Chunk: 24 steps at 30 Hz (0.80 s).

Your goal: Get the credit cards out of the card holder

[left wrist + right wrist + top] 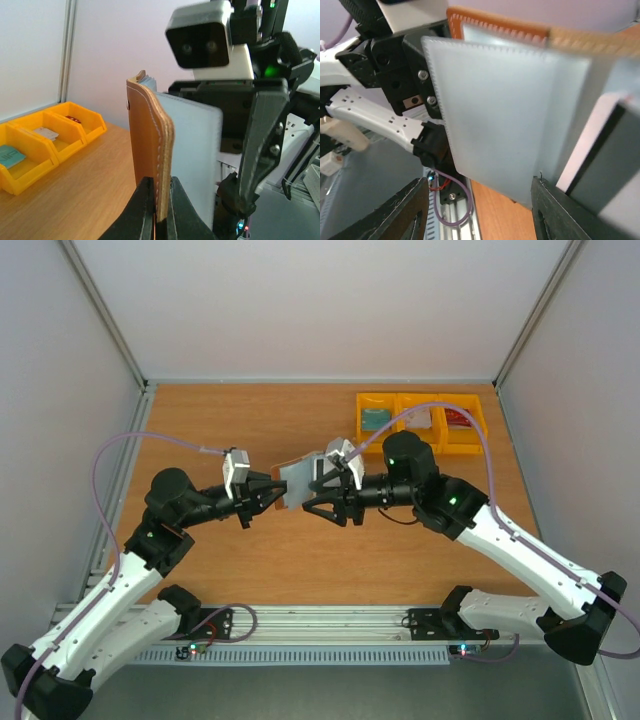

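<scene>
From above, the left gripper is pinching the brown leather card holder above the wooden table, facing the right gripper. On the left wrist, black fingers are clamping its stitched edge. On the right wrist, jaws are standing apart around the smooth blue-grey lining flap.

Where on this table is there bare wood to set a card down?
Far strip from the left wall to the yellow bins; near strip ahead of the front rail. Crowded mid-table, where left tool and right tool meet at the wallet.

No legible text; no labels or numbers.
</scene>
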Each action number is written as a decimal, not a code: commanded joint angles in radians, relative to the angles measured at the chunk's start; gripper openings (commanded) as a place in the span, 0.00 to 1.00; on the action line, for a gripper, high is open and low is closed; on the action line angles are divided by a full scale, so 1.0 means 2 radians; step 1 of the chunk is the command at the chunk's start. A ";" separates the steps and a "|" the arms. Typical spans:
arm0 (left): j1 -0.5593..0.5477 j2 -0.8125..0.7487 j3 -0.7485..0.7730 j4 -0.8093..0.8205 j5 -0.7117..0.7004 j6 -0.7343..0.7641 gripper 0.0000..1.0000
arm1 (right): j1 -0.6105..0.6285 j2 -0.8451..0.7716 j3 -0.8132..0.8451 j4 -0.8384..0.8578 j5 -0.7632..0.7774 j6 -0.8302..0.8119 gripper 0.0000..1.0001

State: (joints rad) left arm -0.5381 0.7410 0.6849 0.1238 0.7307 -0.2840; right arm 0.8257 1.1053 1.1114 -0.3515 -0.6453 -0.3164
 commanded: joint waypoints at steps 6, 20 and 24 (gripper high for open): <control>-0.002 -0.012 -0.009 0.008 0.066 0.080 0.00 | 0.002 0.040 0.209 -0.290 0.098 -0.177 0.53; -0.006 -0.026 -0.027 0.055 0.061 -0.004 0.00 | -0.003 -0.010 0.198 -0.347 0.154 -0.259 0.86; -0.006 -0.025 -0.030 0.075 0.069 -0.018 0.00 | -0.008 -0.019 0.158 -0.316 0.109 -0.232 0.87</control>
State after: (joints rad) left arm -0.5465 0.7055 0.6342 0.1455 0.8494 -0.2714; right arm 0.8181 1.0824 1.4887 -1.0088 -0.3569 -0.7998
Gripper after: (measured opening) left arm 0.040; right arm 0.871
